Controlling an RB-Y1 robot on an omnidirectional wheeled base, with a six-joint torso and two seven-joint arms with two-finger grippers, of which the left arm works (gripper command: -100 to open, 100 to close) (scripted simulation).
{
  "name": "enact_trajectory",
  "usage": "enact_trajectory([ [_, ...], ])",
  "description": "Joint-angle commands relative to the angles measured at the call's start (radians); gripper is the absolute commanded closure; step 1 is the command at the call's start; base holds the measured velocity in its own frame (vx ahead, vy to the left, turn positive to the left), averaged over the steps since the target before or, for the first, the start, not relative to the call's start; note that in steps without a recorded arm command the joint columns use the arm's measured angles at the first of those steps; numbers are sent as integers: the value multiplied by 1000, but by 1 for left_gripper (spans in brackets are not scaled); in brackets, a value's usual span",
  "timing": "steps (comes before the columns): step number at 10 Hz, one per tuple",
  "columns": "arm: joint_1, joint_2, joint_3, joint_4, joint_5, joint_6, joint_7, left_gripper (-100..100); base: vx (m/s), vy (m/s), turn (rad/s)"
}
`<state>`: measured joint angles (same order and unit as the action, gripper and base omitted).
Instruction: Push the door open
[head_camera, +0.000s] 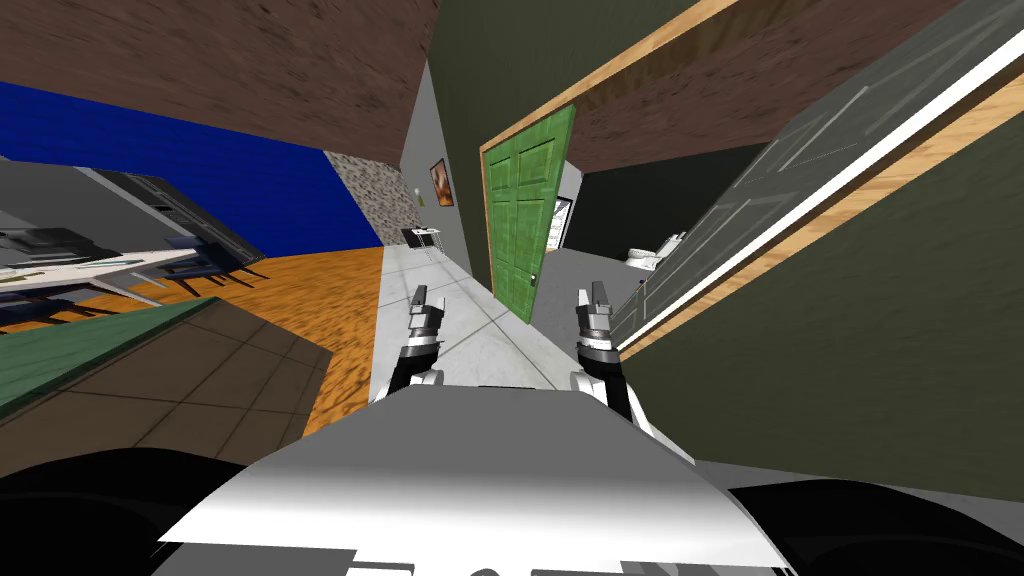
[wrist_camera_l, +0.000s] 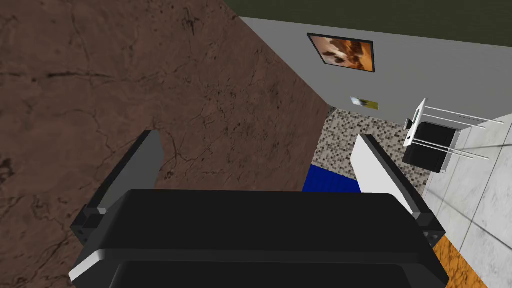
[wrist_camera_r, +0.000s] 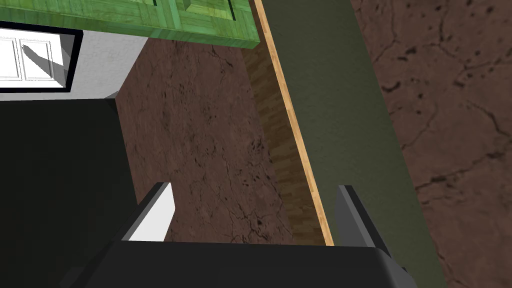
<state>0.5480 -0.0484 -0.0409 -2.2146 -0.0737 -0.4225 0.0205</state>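
Note:
A green panelled door (head_camera: 522, 215) stands swung partly open in a wood-trimmed doorway, ahead and between my two grippers. Its top edge (wrist_camera_r: 150, 20) and the wooden frame (wrist_camera_r: 295, 150) appear past my right gripper (wrist_camera_r: 255, 188), which is open and holds nothing. In the head view the right gripper (head_camera: 597, 292) hangs short of the opening, beside a grey panelled door leaf (head_camera: 790, 190) that runs along my right. My left gripper (head_camera: 423, 295) is over the pale corridor floor, left of the green door; its fingers (wrist_camera_l: 257, 139) stand open and empty.
Through the opening lies a dim room with a white fixture (head_camera: 648, 256). A dark green wall (head_camera: 850, 350) is close on my right. A small stand (head_camera: 422, 238) sits at the corridor's end. A table with chairs (head_camera: 100, 265) and a green-topped counter (head_camera: 90, 345) are on the left.

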Motion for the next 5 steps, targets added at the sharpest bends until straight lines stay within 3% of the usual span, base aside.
enact_trajectory([
  [1, -13, 11, -3, 29, 2, -7, 0, -100, -5, 39, -84],
  [5, -53, 36, -12, 114, 6, -27, 1, -100, 112, -9, -68],
])
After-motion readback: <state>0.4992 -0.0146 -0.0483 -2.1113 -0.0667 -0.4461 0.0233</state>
